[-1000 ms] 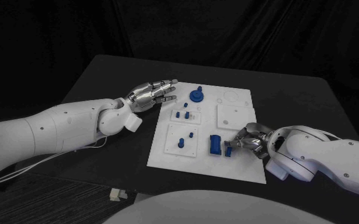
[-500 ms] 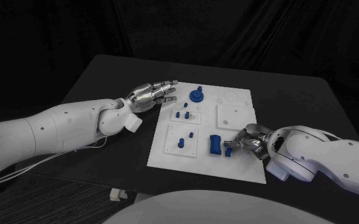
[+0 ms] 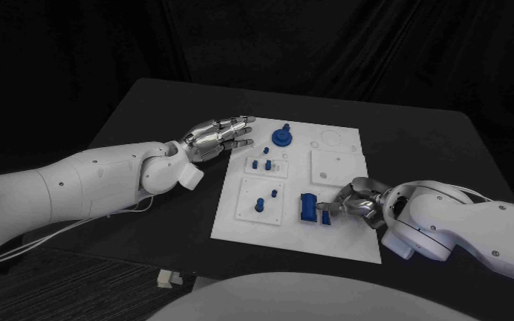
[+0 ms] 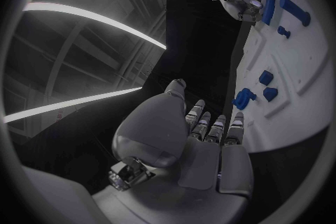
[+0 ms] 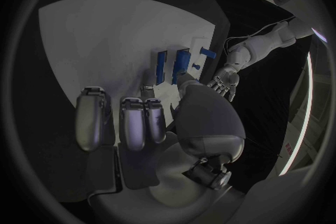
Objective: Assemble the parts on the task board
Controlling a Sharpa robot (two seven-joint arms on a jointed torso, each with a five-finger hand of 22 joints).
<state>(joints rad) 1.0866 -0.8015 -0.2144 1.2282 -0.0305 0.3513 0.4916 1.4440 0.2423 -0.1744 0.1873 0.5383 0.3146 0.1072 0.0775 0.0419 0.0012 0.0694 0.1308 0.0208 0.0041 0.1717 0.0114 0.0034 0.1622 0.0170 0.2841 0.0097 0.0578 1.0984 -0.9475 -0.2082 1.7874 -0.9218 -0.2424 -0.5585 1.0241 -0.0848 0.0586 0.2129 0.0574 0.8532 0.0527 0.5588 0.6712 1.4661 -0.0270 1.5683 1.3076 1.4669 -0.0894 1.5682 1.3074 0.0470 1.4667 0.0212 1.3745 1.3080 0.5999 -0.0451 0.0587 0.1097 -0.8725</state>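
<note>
1. The right hand is seen low over the task board, fingers curled; whether anything is pinched cannot be told.
2. A small blue part lies just off its fingertips, beside a taller blue block.
3. The part should be gripped squarely and kept upright.
4. The left hand rests spread and empty at the board's far corner.

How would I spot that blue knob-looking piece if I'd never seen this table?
Find the white task board mid-table, then its far edge by the left hand. The round blue part stands there, the one with a disc base and thin stem; the others are blocks or pegs.
</note>
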